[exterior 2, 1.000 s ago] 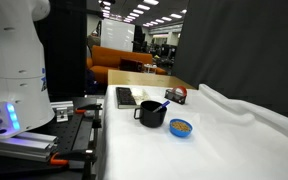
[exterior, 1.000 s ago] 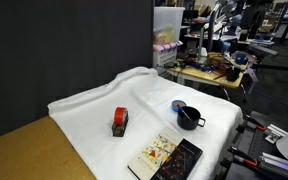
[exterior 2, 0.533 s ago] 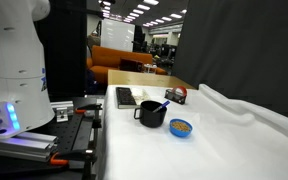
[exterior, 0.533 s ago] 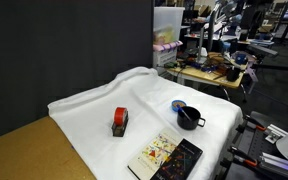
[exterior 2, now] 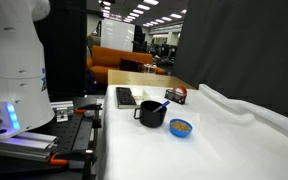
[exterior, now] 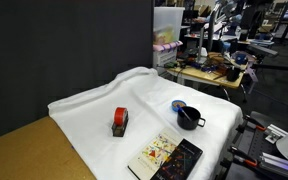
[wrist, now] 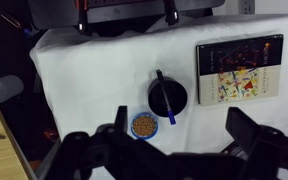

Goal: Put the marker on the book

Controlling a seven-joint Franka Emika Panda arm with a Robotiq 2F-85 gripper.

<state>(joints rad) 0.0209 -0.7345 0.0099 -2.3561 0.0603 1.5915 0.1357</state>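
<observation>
The marker (wrist: 170,114) is a slim blue stick that stands tilted inside the black mug (wrist: 167,98), its blue end leaning over the rim. It shows in an exterior view (exterior 2: 165,103). The book (wrist: 240,70) lies flat on the white cloth, cream cover with colourful pictures and a black part along one side. It shows in both exterior views (exterior: 166,157) (exterior 2: 126,96). My gripper (wrist: 182,135) is open and empty, high above the table, with the mug just beyond its fingers. It does not show in either exterior view.
A small blue dish (wrist: 144,125) of brown bits sits next to the mug. A red-and-black tape dispenser (exterior: 120,121) lies on the white cloth (exterior: 94,105), which covers the table. The robot base (exterior 2: 14,60) stands beside the table's edge. Cluttered desks stand behind.
</observation>
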